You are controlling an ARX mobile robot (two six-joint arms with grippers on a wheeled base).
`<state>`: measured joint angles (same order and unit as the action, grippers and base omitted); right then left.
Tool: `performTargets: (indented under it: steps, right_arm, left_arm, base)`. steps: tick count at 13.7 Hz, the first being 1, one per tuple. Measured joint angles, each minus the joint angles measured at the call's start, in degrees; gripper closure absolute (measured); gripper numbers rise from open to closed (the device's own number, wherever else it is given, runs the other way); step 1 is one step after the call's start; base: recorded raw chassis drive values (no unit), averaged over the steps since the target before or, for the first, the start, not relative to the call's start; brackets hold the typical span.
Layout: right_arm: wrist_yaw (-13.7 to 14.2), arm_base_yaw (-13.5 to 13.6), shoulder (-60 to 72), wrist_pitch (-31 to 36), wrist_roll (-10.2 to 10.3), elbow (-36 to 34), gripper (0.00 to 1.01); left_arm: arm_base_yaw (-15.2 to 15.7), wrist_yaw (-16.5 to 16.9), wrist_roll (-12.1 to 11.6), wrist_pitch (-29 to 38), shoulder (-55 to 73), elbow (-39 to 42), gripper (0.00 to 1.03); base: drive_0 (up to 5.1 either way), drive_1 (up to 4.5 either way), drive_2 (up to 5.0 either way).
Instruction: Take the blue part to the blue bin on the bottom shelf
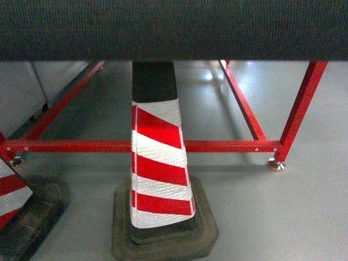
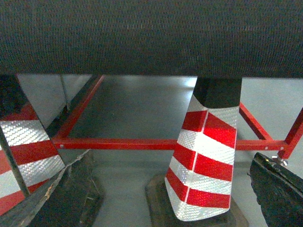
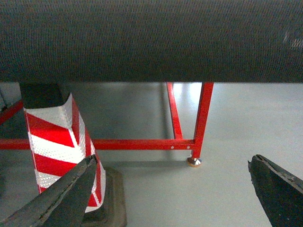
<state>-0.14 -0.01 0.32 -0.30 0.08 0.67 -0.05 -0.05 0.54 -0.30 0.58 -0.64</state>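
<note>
Neither the blue part, the blue bin nor the bottom shelf was seen in any view, so no direction or long axis could be given for them. A striped warning post (image 1: 157, 163) on a black rubber base (image 1: 163, 234) was seen on the grey floor (image 1: 304, 217), before a red metal frame (image 1: 217, 145) under a dark mesh panel (image 1: 174, 27). The left gripper (image 2: 165, 194) and right gripper (image 3: 175, 194) were held wide open and empty. A collision with the post or frame was judged possible if an advance were made.
</note>
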Motion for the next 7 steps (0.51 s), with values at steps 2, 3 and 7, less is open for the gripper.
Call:
performTargets:
  steps: [2, 3, 7]
  right_arm:
    - [0.13, 0.00, 0.00, 0.00, 0.07, 0.00, 0.03]
    - [0.07, 0.00, 0.00, 0.02, 0.00, 0.00, 0.03]
    - [0.17, 0.00, 0.00, 0.02, 0.04, 0.00, 0.03]
  left_arm:
    - [0.00, 0.04, -0.02, 0.09, 0.00, 0.00, 0.05]
    - [0.00, 0.00, 0.02, 0.02, 0.00, 0.00, 0.05]
    - [0.00, 0.00, 0.04, 0.02, 0.00, 0.00, 0.05]
  base:
    - [0.0, 0.00, 0.0]
    - [0.0, 0.00, 0.0]
    - [0.0, 0.00, 0.0]
